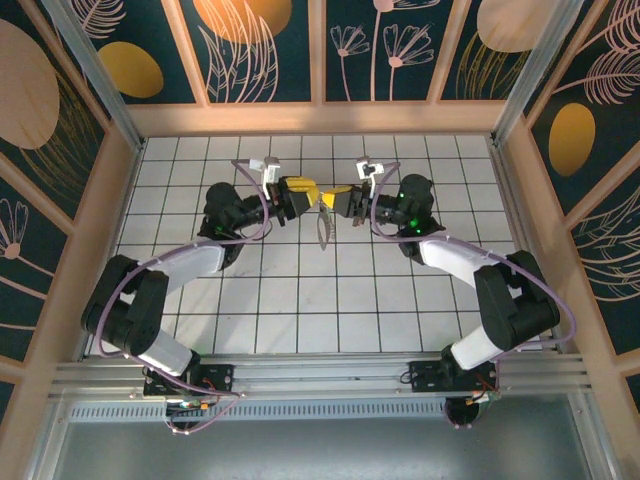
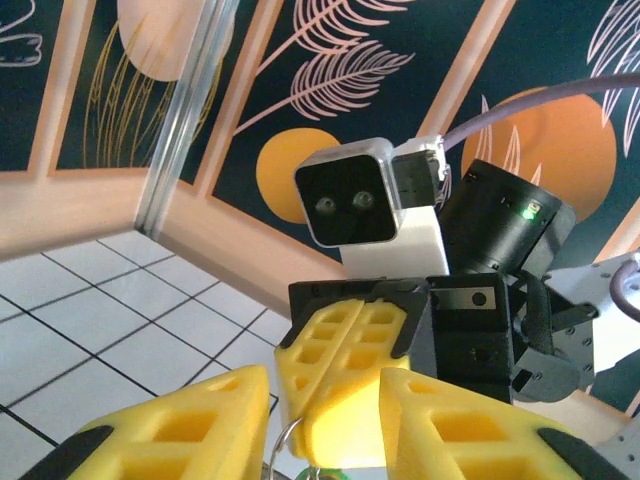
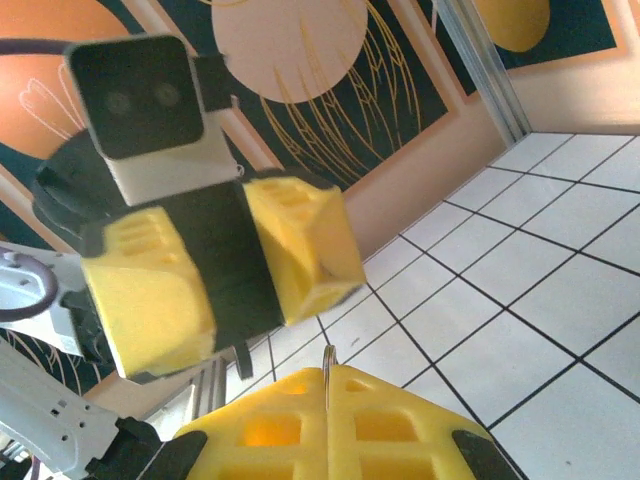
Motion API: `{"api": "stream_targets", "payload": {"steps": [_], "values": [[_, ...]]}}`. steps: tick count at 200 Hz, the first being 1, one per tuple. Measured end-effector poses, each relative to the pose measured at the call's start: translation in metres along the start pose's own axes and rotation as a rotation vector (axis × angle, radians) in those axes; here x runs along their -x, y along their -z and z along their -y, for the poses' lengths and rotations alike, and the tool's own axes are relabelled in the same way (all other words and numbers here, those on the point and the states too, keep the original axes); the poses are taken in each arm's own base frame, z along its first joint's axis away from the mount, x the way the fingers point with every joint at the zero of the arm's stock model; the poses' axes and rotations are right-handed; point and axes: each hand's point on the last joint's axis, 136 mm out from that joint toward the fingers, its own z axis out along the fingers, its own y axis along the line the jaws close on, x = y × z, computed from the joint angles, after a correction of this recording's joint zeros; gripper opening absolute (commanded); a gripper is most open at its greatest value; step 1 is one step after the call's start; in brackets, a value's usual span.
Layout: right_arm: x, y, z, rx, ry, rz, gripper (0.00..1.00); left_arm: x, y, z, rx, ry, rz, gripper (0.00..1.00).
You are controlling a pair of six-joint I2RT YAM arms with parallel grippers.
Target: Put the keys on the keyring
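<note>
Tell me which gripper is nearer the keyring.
Right. The right gripper is shut on the keyring, the thin loop rising between its fingers. The left gripper faces it, jaws apart around the loop, contact unclear.

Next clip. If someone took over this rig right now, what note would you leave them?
Left end effector: open, facing the right one in mid-air.
Right end effector: shut on the keyring, which hangs below it over the tiled floor.
Keys: a green bit shows by the ring at the bottom edge of the left wrist view; threaded or not, cannot tell.
Done: ring lifted. Left: check the keys are on; if not, thread them.
</note>
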Motion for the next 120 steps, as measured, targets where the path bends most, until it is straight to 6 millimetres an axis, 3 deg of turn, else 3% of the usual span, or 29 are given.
{"api": "stream_targets", "payload": {"steps": [63, 120], "values": [[0.018, -0.004, 0.000, 0.035, 0.066, -0.073, 0.00, 0.001, 0.000, -0.020, 0.033, -0.046, -0.106, 0.40], [0.014, -0.005, 0.016, 0.060, 0.054, -0.171, 0.00, 0.007, -0.002, -0.030, -0.005, -0.082, -0.201, 0.41]]}}
